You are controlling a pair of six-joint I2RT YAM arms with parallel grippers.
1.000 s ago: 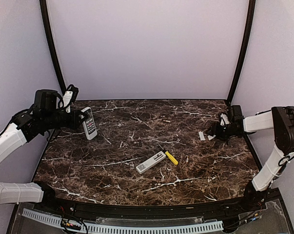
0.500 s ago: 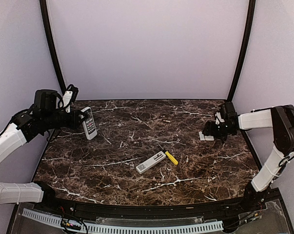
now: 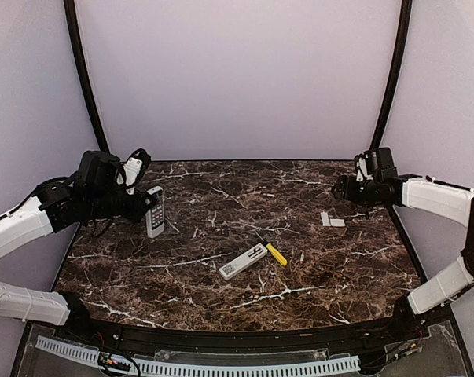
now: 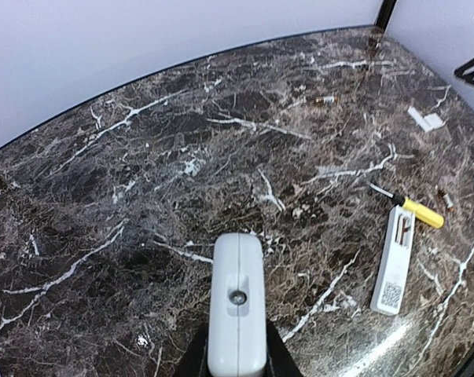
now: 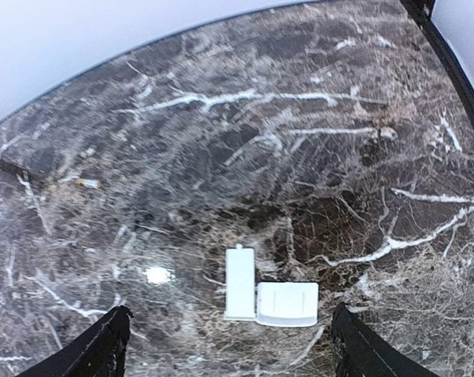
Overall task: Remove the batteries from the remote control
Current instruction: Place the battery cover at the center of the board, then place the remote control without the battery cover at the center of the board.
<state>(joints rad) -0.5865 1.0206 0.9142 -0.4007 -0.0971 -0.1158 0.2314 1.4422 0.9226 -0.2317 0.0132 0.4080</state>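
The left claw [image 3: 145, 206] is clamping the remote control [image 3: 155, 212] by one end, so a weak pinch risks dropping it on the bench [image 3: 221, 302]. What looks like a loose battery [image 4: 325, 100] is lying far back. The right claw [image 3: 340, 189] is hanging spread above two white covers [image 3: 331, 221].

Lit evenly and softly from overhead, bright without harshness. Throws only faint, short shadows on the counter [image 3: 221, 236]. Puts a small white glare spot on the polished stone in the right wrist view, and a broader sheen low right in the left wrist view. Bows the counter's far edge in both wrist views. Softens the close remote control [image 4: 237, 314] slightly.
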